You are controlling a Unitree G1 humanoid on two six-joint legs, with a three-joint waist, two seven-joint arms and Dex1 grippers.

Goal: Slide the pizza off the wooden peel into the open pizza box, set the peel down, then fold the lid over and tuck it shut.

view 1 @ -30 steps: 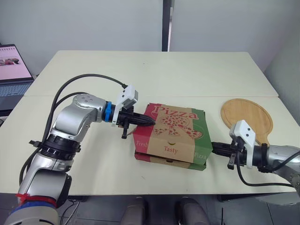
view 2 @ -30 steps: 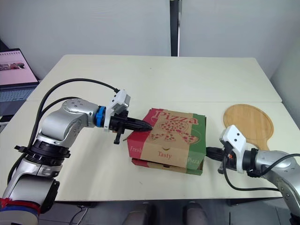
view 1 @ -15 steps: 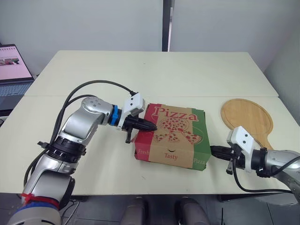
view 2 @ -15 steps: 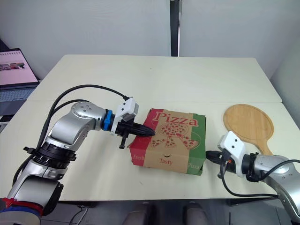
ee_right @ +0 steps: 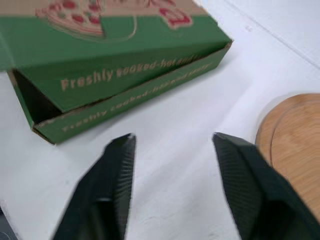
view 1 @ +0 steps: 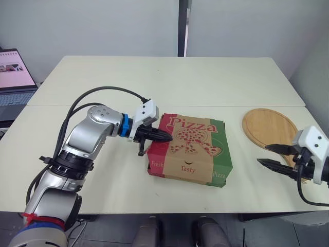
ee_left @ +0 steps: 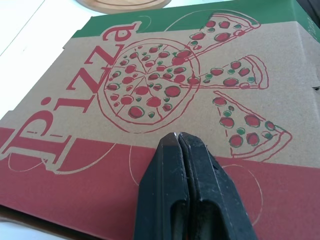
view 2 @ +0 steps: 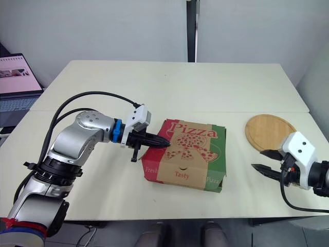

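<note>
The pizza box (view 1: 188, 149) lies mid-table with its printed lid folded down. At its front right corner a dark gap shows between the green side flap (ee_right: 125, 75) and the base. My left gripper (view 1: 167, 137) is shut, and its fingertips (ee_left: 178, 142) rest on the red left part of the lid. My right gripper (view 1: 263, 154) hovers open, well right of the box, with nothing between its fingers (ee_right: 117, 170). The round wooden peel (view 1: 270, 126) lies bare on the table just behind the right gripper.
An open laptop (view 1: 13, 77) stands at the far left edge. The pale table (view 1: 169, 77) stretches behind the box, and its front edge runs close below the box and the right gripper.
My right gripper has drawn back rightwards from the box's side and opened. The lid has come down lower over the base, but a gap remains at the front. My left gripper has stayed shut on the lid.
</note>
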